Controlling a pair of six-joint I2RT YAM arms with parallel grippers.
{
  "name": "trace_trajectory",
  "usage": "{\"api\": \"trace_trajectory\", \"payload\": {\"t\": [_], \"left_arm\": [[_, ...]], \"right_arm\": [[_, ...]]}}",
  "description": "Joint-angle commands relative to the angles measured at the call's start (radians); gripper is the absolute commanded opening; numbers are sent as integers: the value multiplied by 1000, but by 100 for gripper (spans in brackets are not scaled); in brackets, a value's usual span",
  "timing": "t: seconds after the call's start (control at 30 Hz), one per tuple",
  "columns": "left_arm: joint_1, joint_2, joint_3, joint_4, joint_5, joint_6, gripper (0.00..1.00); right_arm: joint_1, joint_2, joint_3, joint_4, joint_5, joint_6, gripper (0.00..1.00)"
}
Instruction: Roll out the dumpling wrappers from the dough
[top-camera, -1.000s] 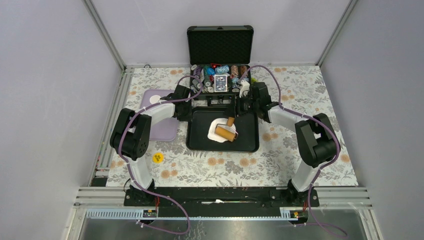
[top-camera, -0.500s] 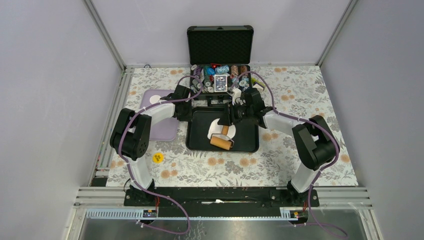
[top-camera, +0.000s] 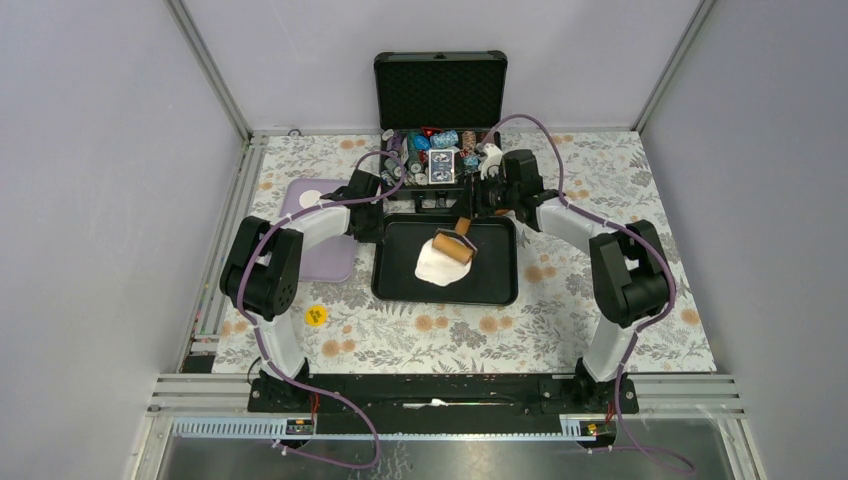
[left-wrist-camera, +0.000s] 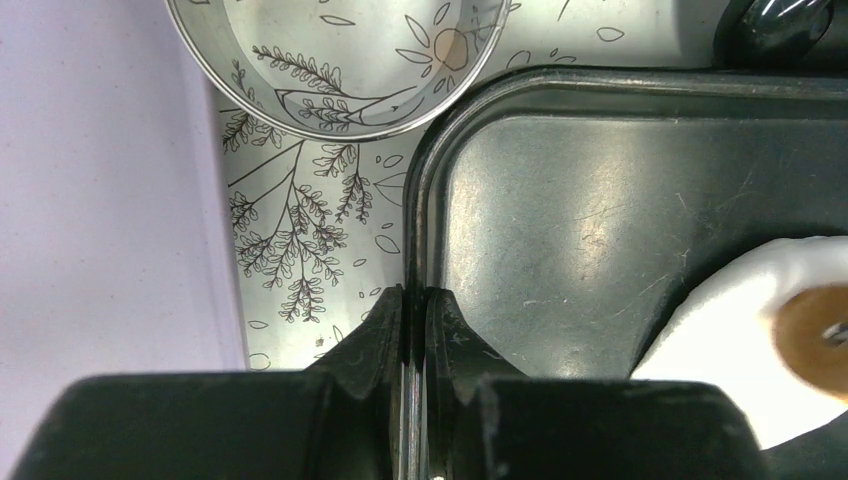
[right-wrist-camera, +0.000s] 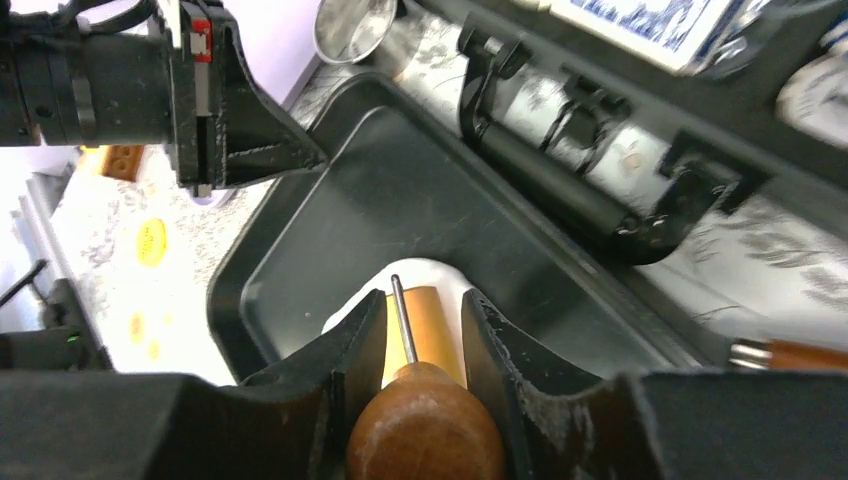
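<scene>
Beside the cutter (left-wrist-camera: 300, 122), left fingers (left-wrist-camera: 375, 330) pinch the tray (left-wrist-camera: 600, 200); right fingers (right-wrist-camera: 350, 370) clasp the roller (right-wrist-camera: 425, 430).

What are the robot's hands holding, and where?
The right gripper holds the roller by its wooden handle. The left gripper pinches the tray at its left rim.

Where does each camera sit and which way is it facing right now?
Top external: above, behind the robot, looking down at the tray; both arms show.
Left wrist: looks down past the left gripper, clamped on the tray's rim.
Right wrist: looks left and down past the right gripper holding the roller.
Shared: all show tray and dough.
</scene>
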Motion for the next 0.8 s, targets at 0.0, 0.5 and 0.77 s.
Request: {"api": "trace_trajectory", "payload": {"t": [0.0,0.5,0.77], "left_arm": [[7,4,-18,-35,-82,25,0],[7,4,-18,-33,-82,25,0],[7,19,-2,-51,-77,32,0]], "right_arm": [[33,76,-83,-11,36,-79,0],[181,71,-217,-72,81,-127,0],[60,-28,-43,-70,-29,-24,0]]}}
